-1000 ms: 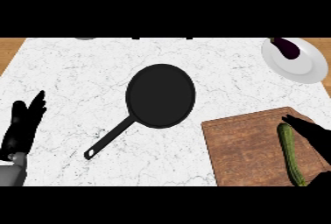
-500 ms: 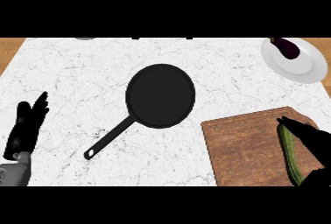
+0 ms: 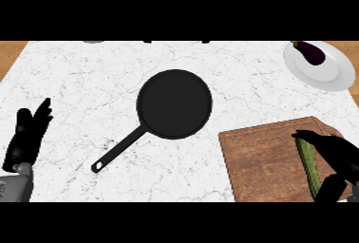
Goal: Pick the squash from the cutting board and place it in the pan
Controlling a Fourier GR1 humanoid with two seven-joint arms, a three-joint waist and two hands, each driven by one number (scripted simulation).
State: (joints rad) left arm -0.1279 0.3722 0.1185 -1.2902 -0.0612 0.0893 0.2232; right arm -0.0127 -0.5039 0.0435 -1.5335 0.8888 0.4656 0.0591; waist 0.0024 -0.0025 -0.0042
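White marble counter [image 3: 84, 76] fills your view, with the black pan [image 3: 174, 103] near its middle, handle running down toward the lower left. At the lower right lies the wooden board [image 3: 263, 161], and the squash [image 3: 307, 159], long and green, lies lengthwise along the board's right side, well apart from the pan.

What has changed for you: a second ago the right hand [image 3: 338, 154] sat off beyond the squash at the view's right edge. It has since slid in over the squash, and now covers its far end and much of its right flank. Only a green strip shows on the left. You cannot tell from here whether that hand has closed round the squash or merely lies over it. The squash itself has shifted slightly to the left on the board.

So you are at the grasp, with lift and carry yet to come. Make sure of the hold before raising, since a long, smooth squash may roll.

Your left hand [image 3: 28, 137] rests open at the left edge, fingers straight up. An eggplant [image 3: 310, 51] on a white plate [image 3: 329, 78] sits at the top right, out of your path to the pan.
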